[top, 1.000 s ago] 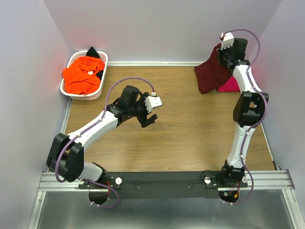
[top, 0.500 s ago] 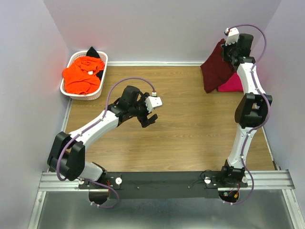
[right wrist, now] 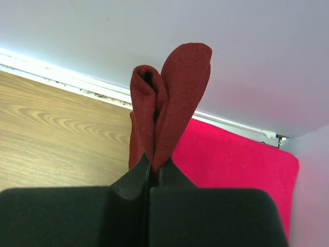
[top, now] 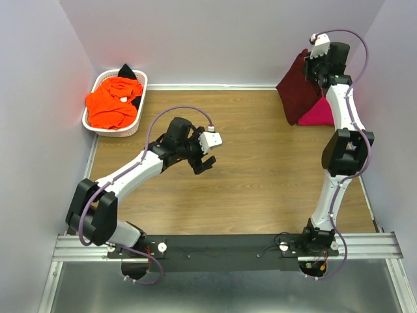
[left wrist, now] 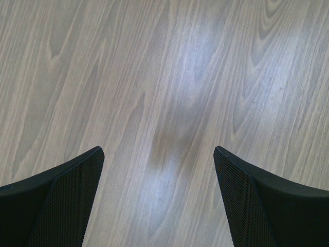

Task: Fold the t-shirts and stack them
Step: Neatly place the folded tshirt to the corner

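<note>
Cloth of the maroon shirt [top: 298,88], seemingly light and limp, hangs above the pink shirt [top: 316,116] from the right gripper [right wrist: 154,167] pinching a bunched fold; left gripper [left wrist: 159,152] gapes empty, free to take a hanging corner.

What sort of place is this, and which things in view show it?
Likely a robotics lab cell, not a home: left arm and right arm bolted to a rail, plain walls boxing the table, an orange shirt in a basket.
</note>
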`<state>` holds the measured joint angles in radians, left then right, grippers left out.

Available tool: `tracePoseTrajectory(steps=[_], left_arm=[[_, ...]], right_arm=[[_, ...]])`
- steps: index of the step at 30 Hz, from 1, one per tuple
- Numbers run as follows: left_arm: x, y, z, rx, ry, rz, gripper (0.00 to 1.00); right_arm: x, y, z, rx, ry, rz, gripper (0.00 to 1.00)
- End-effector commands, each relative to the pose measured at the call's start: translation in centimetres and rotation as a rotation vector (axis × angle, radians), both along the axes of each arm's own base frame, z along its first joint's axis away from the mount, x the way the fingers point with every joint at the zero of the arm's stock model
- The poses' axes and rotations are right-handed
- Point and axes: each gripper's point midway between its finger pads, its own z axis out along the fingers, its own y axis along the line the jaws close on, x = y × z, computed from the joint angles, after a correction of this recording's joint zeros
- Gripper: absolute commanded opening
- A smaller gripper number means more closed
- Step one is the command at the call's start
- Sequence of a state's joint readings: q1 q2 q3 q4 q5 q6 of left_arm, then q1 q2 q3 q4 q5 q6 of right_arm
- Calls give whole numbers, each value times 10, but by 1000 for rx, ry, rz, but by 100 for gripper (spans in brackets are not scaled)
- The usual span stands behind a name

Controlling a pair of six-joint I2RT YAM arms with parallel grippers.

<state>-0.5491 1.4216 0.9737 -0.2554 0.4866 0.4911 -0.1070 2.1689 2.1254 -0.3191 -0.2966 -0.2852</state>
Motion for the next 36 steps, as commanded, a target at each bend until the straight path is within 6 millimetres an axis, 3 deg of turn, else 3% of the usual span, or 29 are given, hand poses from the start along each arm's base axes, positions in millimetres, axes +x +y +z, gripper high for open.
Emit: tracePoseTrajectory(steps=[1, 15, 36], left_arm=[[4, 1, -3, 9, -12, 5, 95], [4, 0, -5, 8, 3, 5, 95], [7, 1, -12, 36, 27, 9, 95]], right_arm=[[-12, 1, 59, 18, -95, 13, 1], [-16, -7, 77, 38, -121, 10, 0], [-4, -42, 27, 10, -51, 13, 1]])
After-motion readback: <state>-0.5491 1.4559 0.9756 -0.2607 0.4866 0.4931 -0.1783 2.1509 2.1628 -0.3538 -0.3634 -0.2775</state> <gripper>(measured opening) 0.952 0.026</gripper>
